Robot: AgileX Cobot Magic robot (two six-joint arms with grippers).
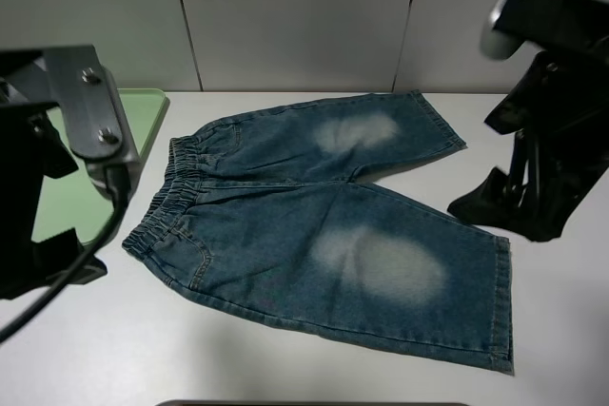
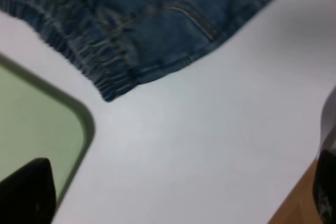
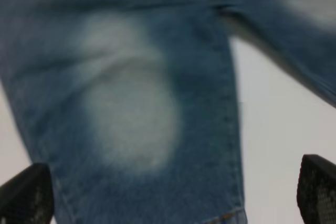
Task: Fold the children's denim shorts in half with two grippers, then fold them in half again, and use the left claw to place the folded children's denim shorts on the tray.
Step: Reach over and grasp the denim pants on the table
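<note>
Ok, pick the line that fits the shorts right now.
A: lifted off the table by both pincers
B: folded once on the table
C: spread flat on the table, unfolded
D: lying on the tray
C: the shorts lie flat and unfolded on the table, both legs spread apart, beside the tray rather than on it.

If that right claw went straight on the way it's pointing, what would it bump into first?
The right gripper would probably meet the denim shorts first, near one leg's pale patch; depth is unclear.
</note>
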